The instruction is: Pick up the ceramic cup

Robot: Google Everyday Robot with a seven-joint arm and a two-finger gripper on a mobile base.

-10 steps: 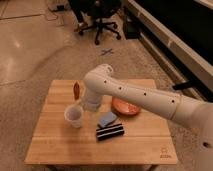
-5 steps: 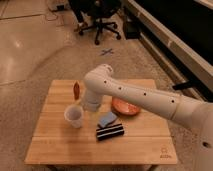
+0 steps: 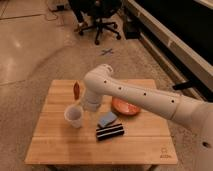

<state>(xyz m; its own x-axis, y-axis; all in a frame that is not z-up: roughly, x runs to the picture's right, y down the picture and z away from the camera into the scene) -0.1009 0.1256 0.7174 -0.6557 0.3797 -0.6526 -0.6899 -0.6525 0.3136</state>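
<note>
The ceramic cup point(image 3: 74, 116) stands upright on the wooden table point(image 3: 55, 146). The gripper point(image 3: 86, 106) is held well above the table just beside the cup, on the side facing the red-orange bowl point(image 3: 126, 107), and whether it is spread or closed cannot be told, as it is masked by the arm point(image 3: 145, 97). The cup is judged light and narrow at the base, so it could be tipped or shoved away if its rim is struck off-centre. The blue pad point(image 3: 107, 119) and striped block point(image 3: 110, 131) near the cup could be swept aside by a low reach.
</note>
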